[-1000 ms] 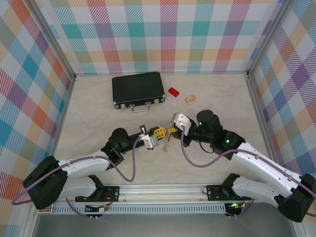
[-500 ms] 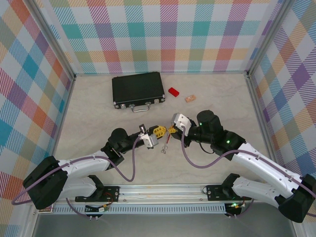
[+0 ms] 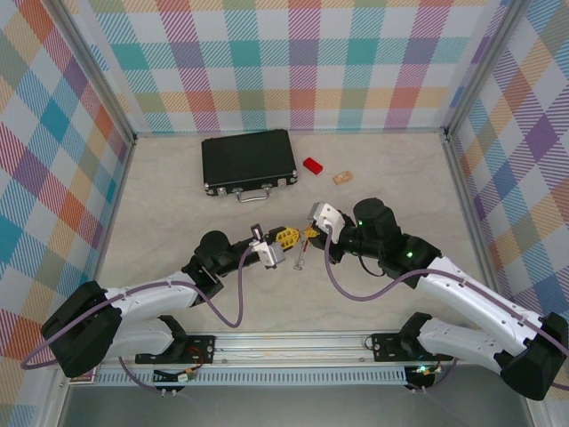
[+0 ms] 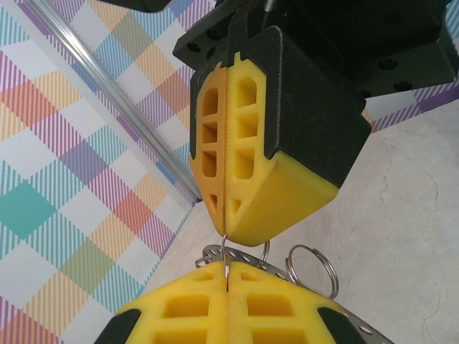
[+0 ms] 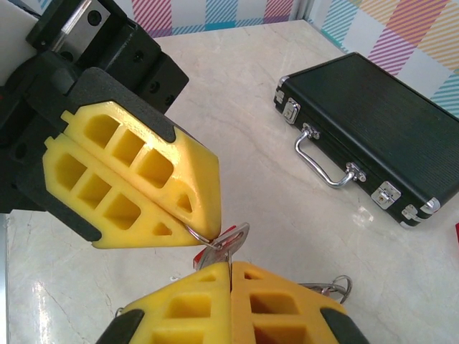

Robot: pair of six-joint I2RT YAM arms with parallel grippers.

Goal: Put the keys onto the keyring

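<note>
The two arms meet tip to tip above the middle of the pale marbled table [image 3: 160, 222]. The left gripper [image 3: 286, 237] has its yellow fingers pressed fully together; the right gripper [image 3: 310, 233] is likewise closed tight. From the left wrist, the left gripper [image 4: 226, 283] sits at the bottom and the right gripper [image 4: 226, 218] hangs above it; a loop of the thin silver wire keyring [image 4: 224, 254] runs between the two tips and into the left gripper's seam. From the right wrist, that wire loop [image 5: 195, 233] emerges from the left gripper [image 5: 188, 218]; a small flat silver key [image 5: 231, 236] stands up out of the right gripper [image 5: 229, 276], touching the loop. A silver-and-red cluster [image 3: 300, 258] dangles just below the meeting tips, too small to tell key from ring. Spare silver split rings [image 4: 312, 265] hang behind the fingers. The black rectangular case [image 3: 248, 162] with a chrome handle lies well apart toward the far wall; a red rectangular block [image 3: 312, 165] lies just beside it.
</note>
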